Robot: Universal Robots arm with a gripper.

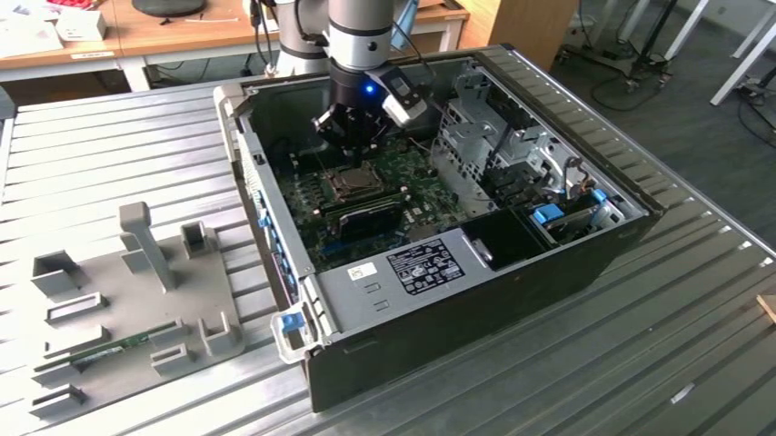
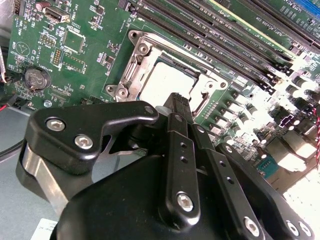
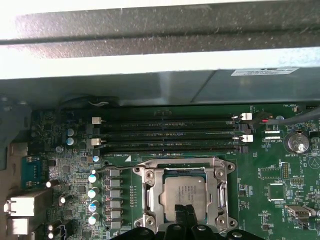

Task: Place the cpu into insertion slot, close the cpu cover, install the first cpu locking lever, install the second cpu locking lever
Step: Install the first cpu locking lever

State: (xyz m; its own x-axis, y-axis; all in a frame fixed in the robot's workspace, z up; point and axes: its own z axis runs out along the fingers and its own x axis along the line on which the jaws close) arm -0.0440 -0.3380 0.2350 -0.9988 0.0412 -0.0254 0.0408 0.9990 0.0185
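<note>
Silvery, printed cpu (image 3: 184, 191) in insertion slot (image 3: 150, 197)

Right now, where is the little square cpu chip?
In the first wrist view the cpu sits in the insertion slot on the green motherboard, next to the long memory slots, with the gripper at its edge.

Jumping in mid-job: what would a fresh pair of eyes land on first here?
The open computer case on the ribbed metal table, with the arm's gripper inside it. In the first wrist view the gripper hangs just over the cpu, which sits in the insertion slot with the silvery cpu cover framing it.
</note>
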